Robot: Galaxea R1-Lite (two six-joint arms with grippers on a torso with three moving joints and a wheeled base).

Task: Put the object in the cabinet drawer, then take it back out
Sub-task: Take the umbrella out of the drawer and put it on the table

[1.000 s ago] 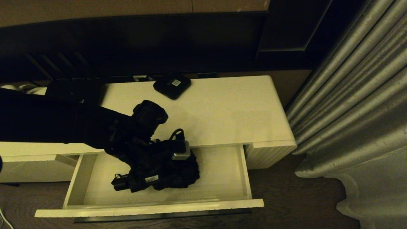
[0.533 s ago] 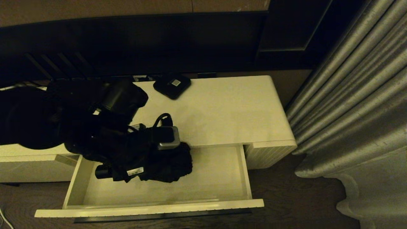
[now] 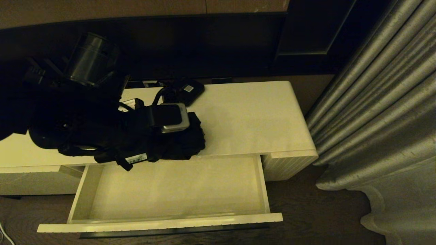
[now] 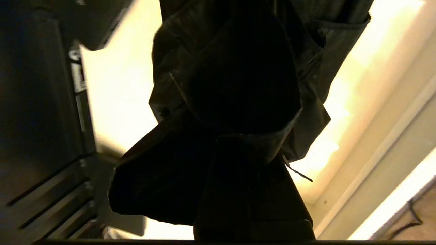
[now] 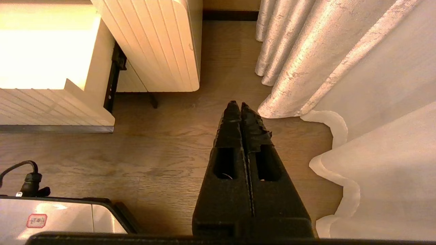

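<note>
The umbrella [image 3: 177,143] hangs clamped in the left gripper [image 3: 160,143], its rumpled fabric bunched beneath and to the side of the gripper and its handle end [image 3: 105,157] projecting toward the arm side. In the left wrist view the fabric [image 4: 231,102] fills the space ahead of the gripper, whose jaws are closed tight on it. The load is clear of the drawer [image 3: 170,189]: it sits above the front edge of the counter [image 3: 255,115], with the open drawer cavity below and on the near side of the gripper. No part of the umbrella touches the drawer floor.

Judged from this position, the removal half of the task is in hand, and the remaining move is a carry onto the counter followed by a release.

Recommended procedure for the step:
- Keep the grip firm until the load rests on a surface; loose fabric can slip through a narrow pinch.
- Translate away from the drawer before lowering, so that hanging folds do not snag the counter edge.
- Set down short of the small black box [image 3: 185,91], which lies just beyond the gripper on the counter.
- Lower until the fabric bears weight, then open.

The right gripper [image 5: 241,109] is parked low over the floor [image 5: 170,153], beside the curtain [image 5: 323,61], with its jaws pressed together and holding nothing.
</note>
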